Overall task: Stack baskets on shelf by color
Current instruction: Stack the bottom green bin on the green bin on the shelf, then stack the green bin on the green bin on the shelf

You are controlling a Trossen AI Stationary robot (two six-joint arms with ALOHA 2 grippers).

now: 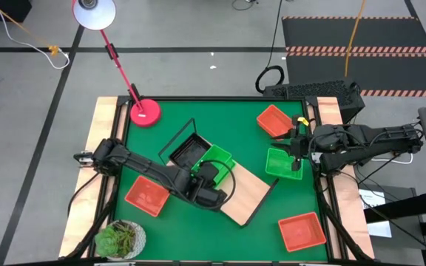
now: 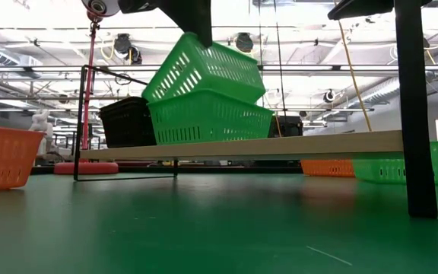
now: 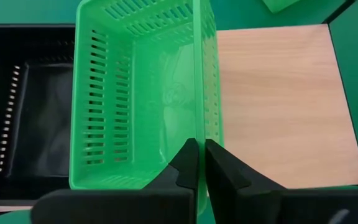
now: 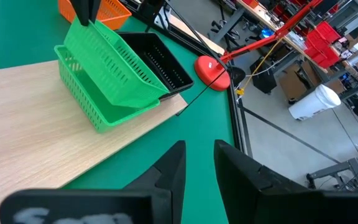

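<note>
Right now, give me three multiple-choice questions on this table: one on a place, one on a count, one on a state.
1. Where is the black basket?
A) on the shelf
B) on the floor
C) inside a red basket

2. How many red baskets lie on the mat?
A) one
B) two
C) three

3. How does the upper green basket sit?
A) flat and nested
B) tilted, gripped by the left tool
C) upside down

Answers:
1 A: it stands on the board beside the green ones.
2 C: the high view shows three, spread around the shelf.
3 B: the low view shows it slanting over the lower green basket, and the left wrist view shows the tool pinching its wall.
</note>
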